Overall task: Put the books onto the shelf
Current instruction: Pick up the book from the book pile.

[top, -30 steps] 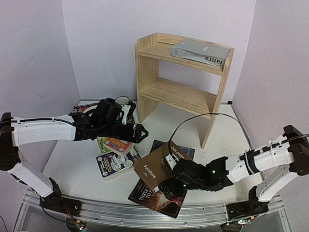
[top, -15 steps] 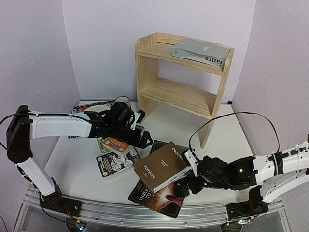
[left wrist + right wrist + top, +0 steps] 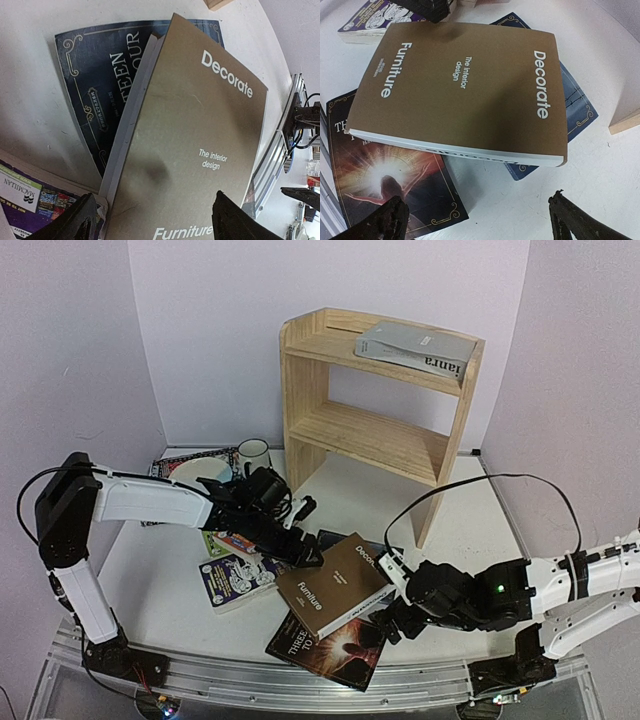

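The thick brown "Decorate" book [image 3: 335,582] lies across the dark blue book [image 3: 102,85] and the dark "Three Days" book [image 3: 390,180]. My left gripper [image 3: 305,555] is open over its "Furniture" end [image 3: 195,145], one fingertip [image 3: 72,222] beside the white page edge and the other [image 3: 235,222] over the cover. My right gripper [image 3: 390,615] is open on the table just off the book's spine side [image 3: 460,90], with a corner of the "Three Days" book and bare table between its fingers [image 3: 572,220]. The grey "ianra" book [image 3: 415,348] lies on top of the pine shelf [image 3: 375,435]. Purple [image 3: 235,580], orange [image 3: 238,540] and green paperbacks lie under my left arm.
A white mug [image 3: 253,453] and a patterned placemat [image 3: 180,462] sit at the back left. The shelf's front leg [image 3: 626,122] stands close to the right of the brown book. The metal rail [image 3: 300,690] runs along the table's near edge.
My left gripper has moved right onto the brown book's end and its jaws have narrowed a little. My right gripper has come off the book to its right side.
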### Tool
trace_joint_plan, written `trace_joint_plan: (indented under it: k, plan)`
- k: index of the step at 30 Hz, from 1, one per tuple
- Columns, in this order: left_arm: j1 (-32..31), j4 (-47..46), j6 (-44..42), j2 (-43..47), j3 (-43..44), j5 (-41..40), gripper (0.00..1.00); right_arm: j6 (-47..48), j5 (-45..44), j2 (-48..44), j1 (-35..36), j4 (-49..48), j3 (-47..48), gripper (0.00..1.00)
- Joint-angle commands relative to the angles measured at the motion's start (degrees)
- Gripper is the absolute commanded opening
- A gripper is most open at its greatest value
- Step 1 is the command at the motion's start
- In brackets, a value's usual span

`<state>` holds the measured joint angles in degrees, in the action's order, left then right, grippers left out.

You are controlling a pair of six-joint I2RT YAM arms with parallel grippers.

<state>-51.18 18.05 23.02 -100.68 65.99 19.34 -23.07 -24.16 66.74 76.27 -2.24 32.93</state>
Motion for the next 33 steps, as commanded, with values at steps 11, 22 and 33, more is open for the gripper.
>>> trace_joint_plan:
  k: [11,22,33]
  plan:
    - [0.19,0.05,1.26,-1.51,2.39,3.51,0.83,9.98,-15.02,-9.67,1.25,3.92,0.75,0.98]
    - [0.18,0.05,1.94,-3.58,3.47,3.84,0.78,36.11,-14.41,-6.33,1.25,-4.9,2.21,0.98]
    - [0.28,-0.12,2.02,0.16,2.03,0.41,0.8,72.95,-9.2,-4.56,4.42,-24.09,-12.42,0.98]
